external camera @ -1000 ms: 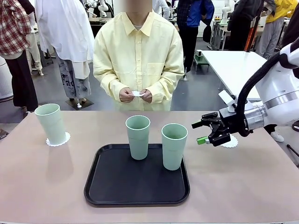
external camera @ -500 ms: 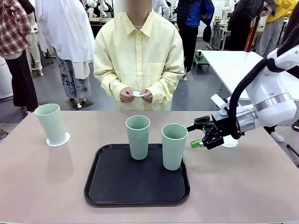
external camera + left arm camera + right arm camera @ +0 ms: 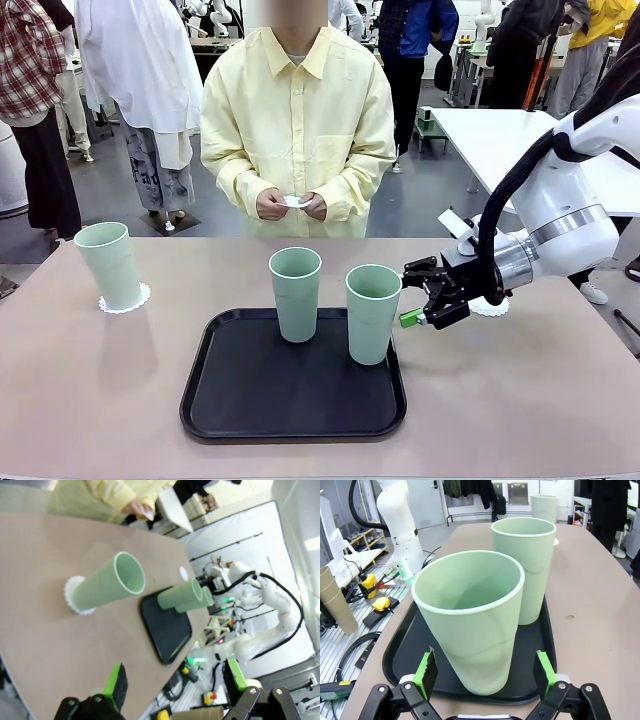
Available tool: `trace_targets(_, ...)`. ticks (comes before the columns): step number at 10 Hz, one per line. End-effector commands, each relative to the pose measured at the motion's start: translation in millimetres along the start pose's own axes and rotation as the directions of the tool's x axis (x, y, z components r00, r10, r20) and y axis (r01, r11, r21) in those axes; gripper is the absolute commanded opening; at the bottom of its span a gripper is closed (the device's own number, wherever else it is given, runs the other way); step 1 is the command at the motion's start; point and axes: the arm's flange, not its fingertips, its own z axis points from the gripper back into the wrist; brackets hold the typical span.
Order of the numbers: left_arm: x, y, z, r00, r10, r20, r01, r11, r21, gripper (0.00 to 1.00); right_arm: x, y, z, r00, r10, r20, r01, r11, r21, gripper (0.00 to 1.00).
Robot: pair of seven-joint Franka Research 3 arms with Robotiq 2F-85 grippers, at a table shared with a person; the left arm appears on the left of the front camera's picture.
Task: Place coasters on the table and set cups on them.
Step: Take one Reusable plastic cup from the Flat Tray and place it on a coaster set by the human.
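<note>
Right gripper: jaws wide, holding nothing; tips just right of the right-hand cup.
Left gripper: I read it wide, empty, at the table's left end.
Tray: centre; carries that cup and a second cup.
Third cup: far left, on a coaster.
Second coaster: right, behind the gripper.
Third coaster: in the person's hands.

Was white, round and smooth along the right arm, with a shiny silver ring and a thick black cable. Ended in black jaws with bright green pads. Wore a pale yellow buttoned shirt with long sleeves.
</note>
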Motion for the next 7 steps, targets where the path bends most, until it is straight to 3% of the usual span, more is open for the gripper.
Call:
trace_targets(1,0,-2,1,1.0,-0.003,0.004,0.003,1.0,-0.005,1.0,-1,-4,-6,1.0,0.014,-0.002,-0.014,0.999,0.036,1.0)
trace_targets(7,0,-2,1,1.0,-0.003,0.004,0.003,1.0,-0.005,1.0,-4,-6,-27,0.999,0.042,-0.003,-0.041,0.993,0.107,1.0)
